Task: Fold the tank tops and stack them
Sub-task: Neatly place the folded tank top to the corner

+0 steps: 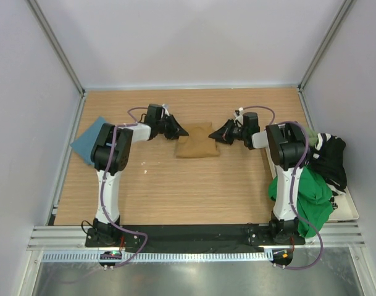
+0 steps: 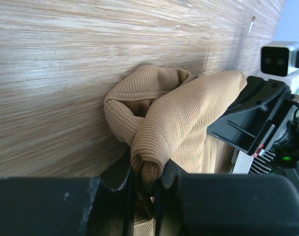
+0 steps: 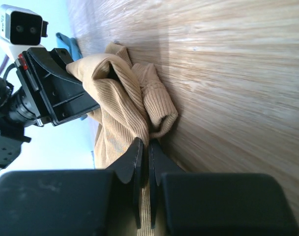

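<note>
Top external view puts the tan top (image 1: 198, 147) midway between the left end effector (image 1: 180, 131) and right end effector (image 1: 217, 134), each clamped on what seems a far corner.

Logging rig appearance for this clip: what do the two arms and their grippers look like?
The left arm and right arm have white links, black joints and lilac cables. The left gripper and right gripper are black and angular.
</note>
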